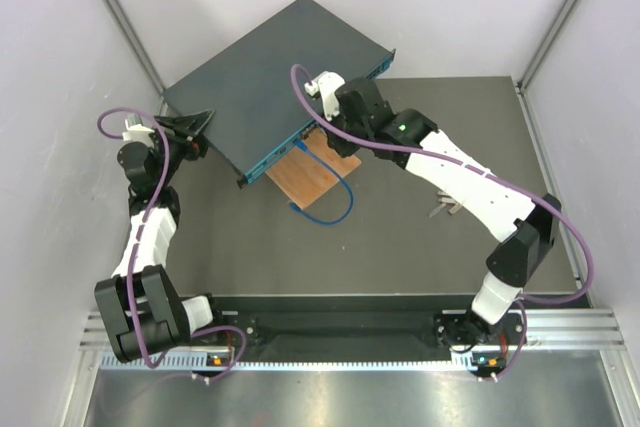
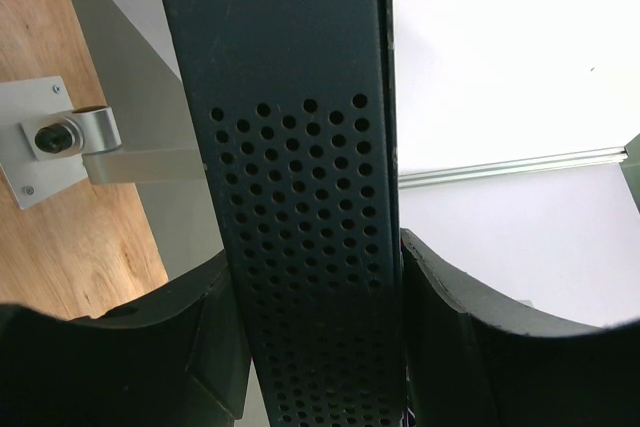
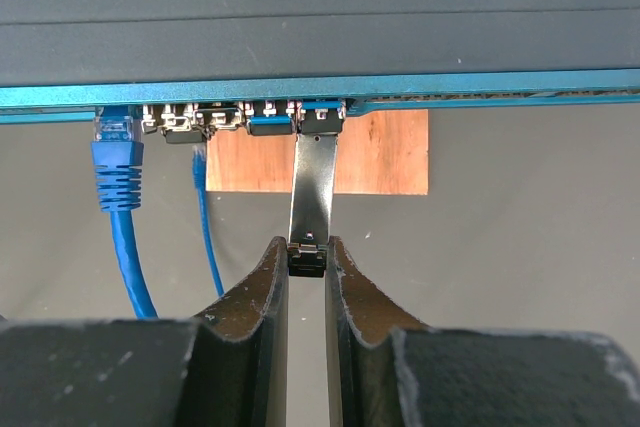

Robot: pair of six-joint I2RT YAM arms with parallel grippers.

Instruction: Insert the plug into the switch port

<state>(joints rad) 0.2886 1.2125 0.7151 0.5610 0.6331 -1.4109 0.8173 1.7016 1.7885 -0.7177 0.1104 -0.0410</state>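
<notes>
The right gripper (image 3: pixel 307 253) is closed on the rear end of the plug (image 3: pixel 315 182). The plug's silver body runs straight ahead of the fingers to the mouth of a port (image 3: pixel 322 119) in the switch (image 3: pixel 320 7); depth of entry cannot be told. The left gripper (image 2: pixel 312 282) is clamped across the switch's perforated side. A straight push along the plug's axis is advised, with the switch braced against it.

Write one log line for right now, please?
left gripper shut on dark blue-teal metal switch; right gripper shut on flat silver plug; plug tip at port
</notes>
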